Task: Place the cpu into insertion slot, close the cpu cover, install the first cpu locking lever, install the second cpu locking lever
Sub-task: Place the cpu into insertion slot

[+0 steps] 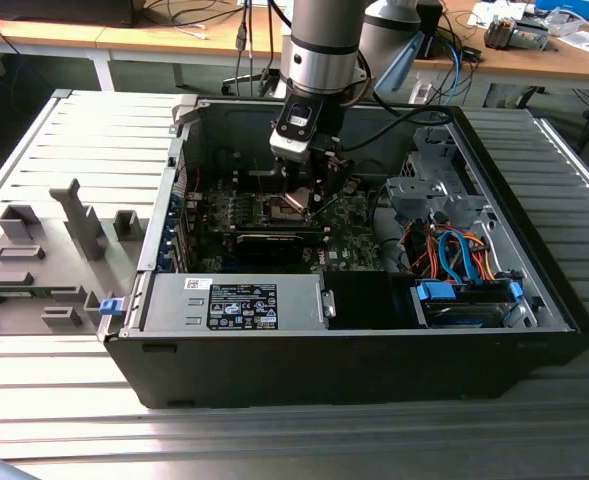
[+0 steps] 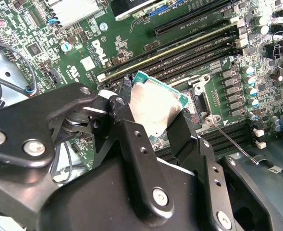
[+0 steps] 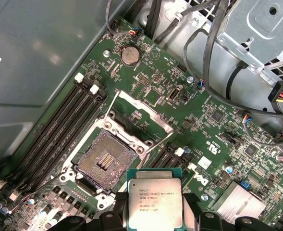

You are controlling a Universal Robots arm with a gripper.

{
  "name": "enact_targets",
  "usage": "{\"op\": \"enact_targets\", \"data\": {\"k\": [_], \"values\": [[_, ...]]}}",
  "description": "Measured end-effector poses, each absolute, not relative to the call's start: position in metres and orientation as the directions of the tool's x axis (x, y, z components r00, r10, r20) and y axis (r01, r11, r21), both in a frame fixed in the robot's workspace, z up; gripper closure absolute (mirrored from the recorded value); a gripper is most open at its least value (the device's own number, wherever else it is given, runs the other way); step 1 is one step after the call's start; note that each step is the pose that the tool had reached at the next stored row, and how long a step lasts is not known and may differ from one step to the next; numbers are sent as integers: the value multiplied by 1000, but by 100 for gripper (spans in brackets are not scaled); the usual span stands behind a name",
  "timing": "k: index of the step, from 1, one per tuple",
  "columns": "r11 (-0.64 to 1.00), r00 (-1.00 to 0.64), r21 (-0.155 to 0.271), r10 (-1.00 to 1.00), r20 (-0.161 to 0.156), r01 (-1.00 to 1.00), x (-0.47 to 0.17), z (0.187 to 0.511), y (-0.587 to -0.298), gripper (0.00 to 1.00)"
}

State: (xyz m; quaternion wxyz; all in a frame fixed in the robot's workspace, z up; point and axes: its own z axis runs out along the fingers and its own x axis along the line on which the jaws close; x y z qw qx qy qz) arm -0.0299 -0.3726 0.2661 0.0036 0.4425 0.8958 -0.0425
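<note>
1. We see the arm reaching down into an open computer case that lies on a slatted table in the exterior view.
2. The gripper hangs over the green circuit board, near the middle of the case.
3. In the second wrist view the gripper is clenched on the cpu, with one black finger on each of two opposite edges.
4. The cpu's silver-grey top faces that camera, and the chip sits tilted against the board behind it.
5. In the first wrist view the cpu is held above the board, just beside the insertion slot and not in it.
6. The slot lies bare, its dark contact field exposed inside the silver rim.
7. The cpu cover stands raised from the far side of the slot, a thin silver frame with an open centre.
8. In the second wrist view part of the slot shows past the cpu's edge, and a thin locking lever sticks out beside it, unlatched.
9. Long dark memory slots run along one side of the socket; a coin battery sits further off on the board.
</note>
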Motion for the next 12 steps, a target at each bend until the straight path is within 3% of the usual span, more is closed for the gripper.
{"op": "enact_targets", "data": {"k": [12], "values": [[601, -604, -71, 796, -41, 796, -30, 266, -375, 46]]}}
